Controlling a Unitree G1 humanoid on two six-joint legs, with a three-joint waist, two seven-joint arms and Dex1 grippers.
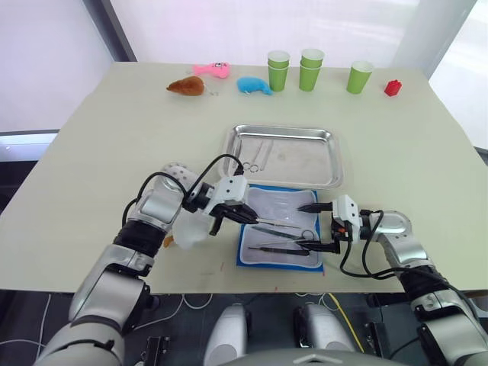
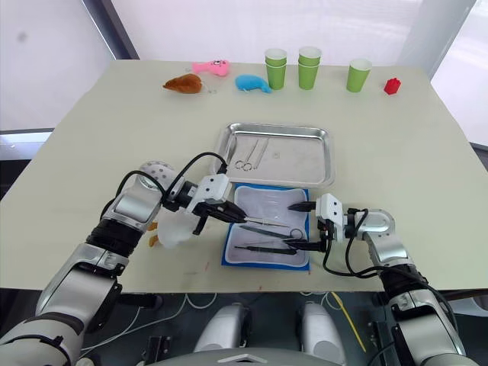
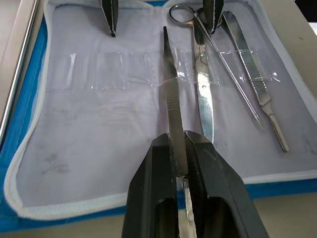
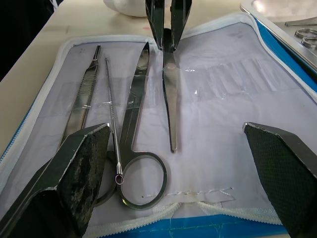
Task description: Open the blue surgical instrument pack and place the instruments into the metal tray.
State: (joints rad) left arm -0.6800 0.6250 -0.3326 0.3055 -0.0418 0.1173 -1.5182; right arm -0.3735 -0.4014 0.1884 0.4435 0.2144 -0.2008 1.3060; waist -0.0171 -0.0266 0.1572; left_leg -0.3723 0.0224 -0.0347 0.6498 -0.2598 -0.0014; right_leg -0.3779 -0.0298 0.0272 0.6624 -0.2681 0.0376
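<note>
The blue surgical instrument pack [image 1: 248, 258] lies open near the table's front edge, its pale lining [image 3: 99, 124] facing up. My left gripper [image 3: 184, 136] is shut on a straight silver tweezer [image 3: 171, 84] over the lining. Beside it rest scissors [image 3: 204, 94], a thin probe [image 3: 233, 74] and another straight tool [image 3: 255, 79]. My right gripper [image 1: 306, 226] stands wide open at the pack's right side, its fingers [image 4: 74, 178] spanning the ring handle [image 4: 143, 178] without touching it. Behind the pack, the metal tray [image 1: 320, 164] holds three instruments [image 1: 255, 156].
A white lumpy object [image 1: 191, 229] sits just left of the pack under my left wrist. Along the far edge stand two stacks of green cups [image 1: 311, 69], a single green cup, a red item [image 1: 392, 87], a blue whale toy [image 1: 254, 85], a pink toy [image 1: 213, 69] and a brown toy [image 1: 187, 85].
</note>
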